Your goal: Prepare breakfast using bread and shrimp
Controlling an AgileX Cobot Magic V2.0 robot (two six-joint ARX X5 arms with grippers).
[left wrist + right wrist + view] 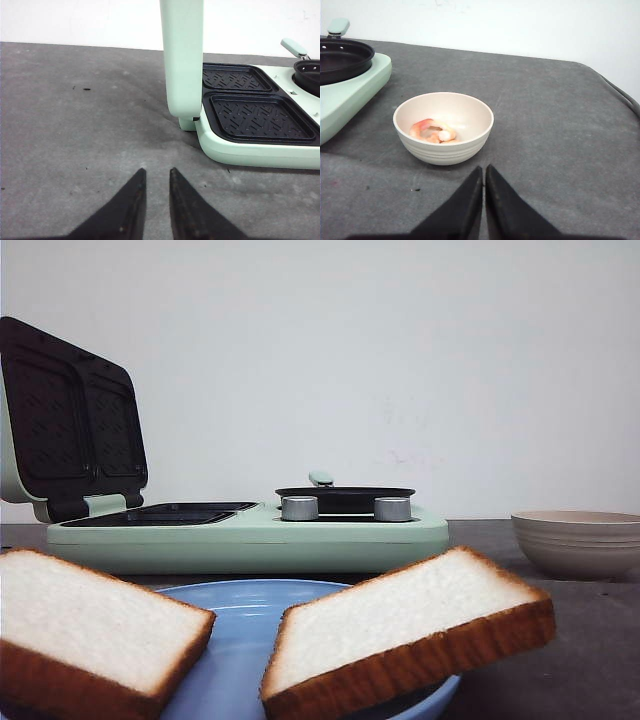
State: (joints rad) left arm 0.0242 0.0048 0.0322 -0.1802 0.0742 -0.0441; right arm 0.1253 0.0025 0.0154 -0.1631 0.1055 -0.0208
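Two slices of bread lie on a blue plate (240, 630) close to the front camera, one at the left (90, 625) and one tilted at the right (400, 625). The shrimp (432, 131) lies in a beige ribbed bowl (445, 150), just ahead of my right gripper (484, 169), which is shut and empty above the grey table. My left gripper (157, 172) hovers over bare table beside the breakfast maker, its fingers slightly apart with nothing between them. Neither gripper shows in the front view.
A mint-green breakfast maker (250, 535) stands mid-table with its lid (70, 420) raised, two dark grill plates (257, 117) exposed, and a small black pan (345, 498) on its right side. The bowl (580, 540) sits to its right.
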